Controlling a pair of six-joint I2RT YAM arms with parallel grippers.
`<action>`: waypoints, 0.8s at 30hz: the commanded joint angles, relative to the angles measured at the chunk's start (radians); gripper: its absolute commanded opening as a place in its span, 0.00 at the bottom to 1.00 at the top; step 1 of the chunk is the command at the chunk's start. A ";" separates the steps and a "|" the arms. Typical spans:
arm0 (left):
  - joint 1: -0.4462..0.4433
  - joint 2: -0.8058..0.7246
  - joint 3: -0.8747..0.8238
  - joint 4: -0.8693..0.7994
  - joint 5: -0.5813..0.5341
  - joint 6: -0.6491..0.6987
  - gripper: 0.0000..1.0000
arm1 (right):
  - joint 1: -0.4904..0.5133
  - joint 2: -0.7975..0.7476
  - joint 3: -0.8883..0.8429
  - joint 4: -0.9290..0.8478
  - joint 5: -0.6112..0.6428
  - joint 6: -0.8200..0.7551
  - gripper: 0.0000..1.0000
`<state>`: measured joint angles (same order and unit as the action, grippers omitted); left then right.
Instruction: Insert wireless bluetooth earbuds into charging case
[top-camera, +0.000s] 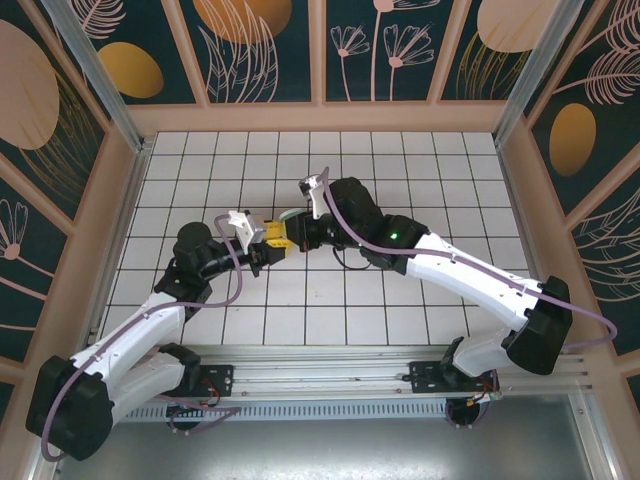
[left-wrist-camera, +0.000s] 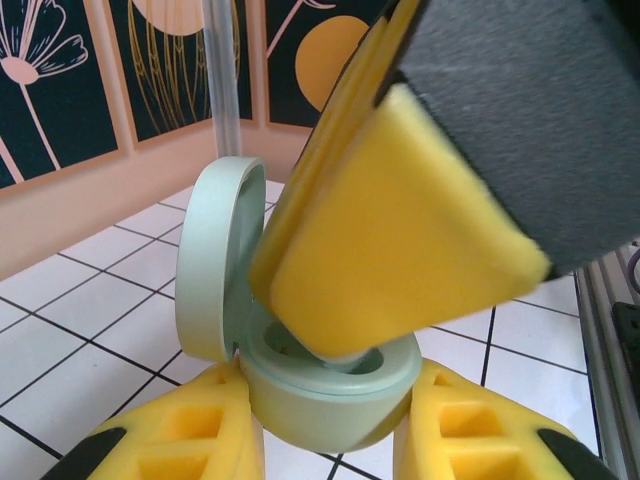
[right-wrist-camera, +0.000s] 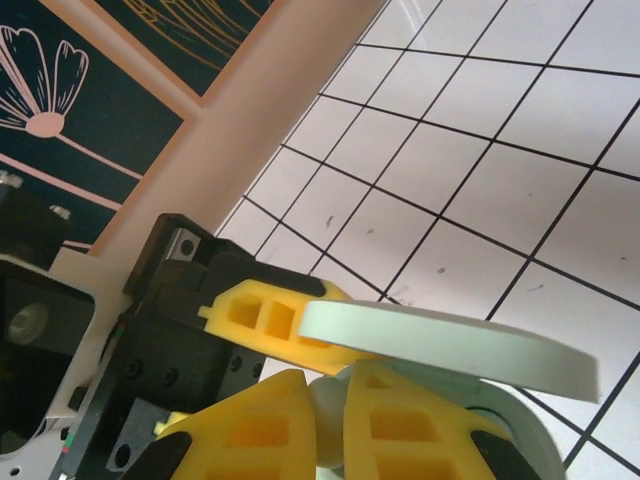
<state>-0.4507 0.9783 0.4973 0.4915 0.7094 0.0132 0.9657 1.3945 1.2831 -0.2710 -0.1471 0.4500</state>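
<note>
A pale mint charging case stands open between the yellow fingers of my left gripper, which is shut on its base. Its lid is hinged up at the left. My right gripper is shut on a small mint earbud. In the left wrist view the right gripper's fingers reach down into the case, and the earbud's pale tip sits at a socket. The lid crosses just above my right fingers. From above, the left gripper and right gripper meet mid-floor.
The white tiled floor spreads all round the two arms. Peach walls with dark flower panels close in the back and sides. A metal rail runs along the near edge by the arm bases.
</note>
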 joint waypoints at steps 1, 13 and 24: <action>-0.003 -0.017 0.009 0.045 0.026 -0.017 0.08 | -0.008 -0.004 0.005 0.041 0.016 -0.010 0.01; -0.003 -0.009 0.019 0.042 0.018 -0.010 0.08 | -0.001 0.000 -0.025 0.042 -0.035 0.040 0.04; -0.003 -0.004 0.017 0.051 0.016 -0.011 0.08 | 0.009 -0.034 -0.073 0.049 0.030 0.097 0.09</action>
<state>-0.4507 0.9825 0.4973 0.4889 0.7082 0.0128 0.9638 1.3838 1.2350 -0.2146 -0.1478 0.5182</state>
